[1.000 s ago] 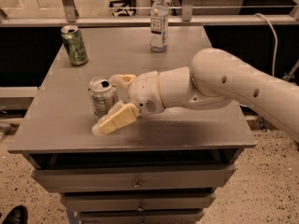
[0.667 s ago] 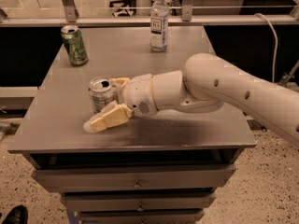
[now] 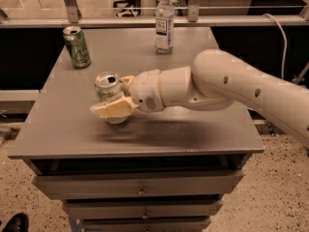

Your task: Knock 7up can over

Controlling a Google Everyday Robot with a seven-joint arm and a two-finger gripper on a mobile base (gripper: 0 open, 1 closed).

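Note:
The 7up can (image 3: 107,81), silver-white with a pull-tab top, stands upright on the grey table (image 3: 193,129), left of the middle. My gripper (image 3: 110,96) reaches in from the right and straddles the can. One cream finger (image 3: 113,109) lies across the can's front and hides its lower half. The other finger (image 3: 127,81) is behind the can at its right. The fingers are closing on the can between them.
A darker green can (image 3: 77,46) stands at the table's back left corner. A clear water bottle (image 3: 164,23) stands at the back middle. My white arm (image 3: 231,86) crosses the table's right half. Drawers (image 3: 140,185) sit below the front edge.
My gripper has moved left and closer to the can, so the near finger now crosses the can's front instead of lying to its lower right. The can still stands upright.

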